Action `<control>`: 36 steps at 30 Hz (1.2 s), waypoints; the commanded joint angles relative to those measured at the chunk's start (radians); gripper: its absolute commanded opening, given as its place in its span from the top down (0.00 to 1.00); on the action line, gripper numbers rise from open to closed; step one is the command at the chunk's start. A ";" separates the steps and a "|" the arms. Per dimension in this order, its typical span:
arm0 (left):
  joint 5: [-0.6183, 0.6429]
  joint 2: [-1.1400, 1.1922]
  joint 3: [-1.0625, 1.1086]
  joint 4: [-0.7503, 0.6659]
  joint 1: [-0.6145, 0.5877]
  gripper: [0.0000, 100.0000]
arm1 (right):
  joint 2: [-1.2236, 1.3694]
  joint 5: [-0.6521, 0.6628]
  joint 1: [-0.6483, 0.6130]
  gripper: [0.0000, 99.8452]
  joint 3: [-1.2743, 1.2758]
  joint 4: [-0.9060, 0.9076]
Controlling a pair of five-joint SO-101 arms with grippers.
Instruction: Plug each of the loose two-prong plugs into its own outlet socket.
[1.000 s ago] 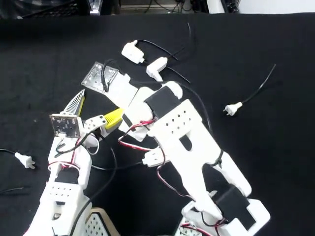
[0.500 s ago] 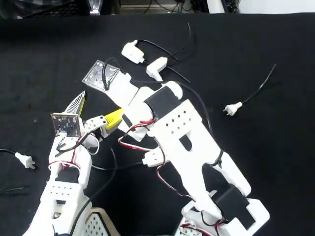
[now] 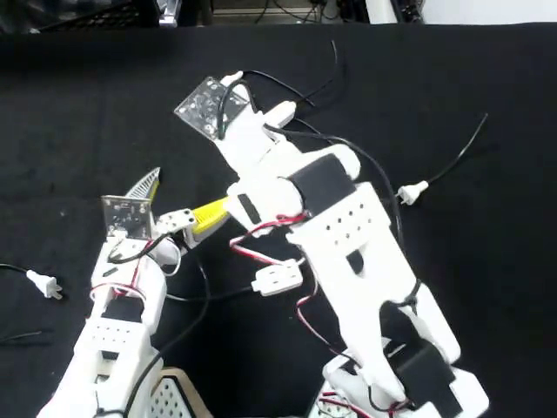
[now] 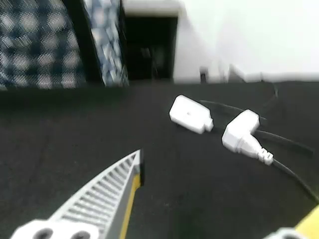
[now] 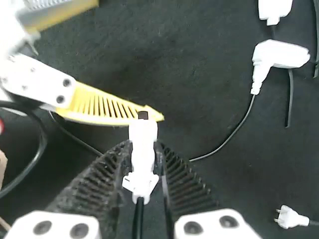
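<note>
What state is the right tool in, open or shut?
Shut on a plug. In the right wrist view, the right tool has its fingers pressed against both sides of it.

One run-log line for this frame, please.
left gripper: open, empty | right gripper: shut on white plug | left loose plug, right loose plug: lying free, untouched

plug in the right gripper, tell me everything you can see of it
The plug is a small white plastic body, narrow and blocky, flaring at the rear where a black cable leaves it. It is clamped between the dark ribbed fingers of the right gripper. Its dark front end lies by the tip of the yellow finger of the left gripper; whether they touch cannot be told.
</note>
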 commanded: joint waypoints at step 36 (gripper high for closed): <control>0.003 -0.017 0.022 0.058 -0.137 0.48 | 0.102 -0.517 0.189 0.99 0.607 -0.213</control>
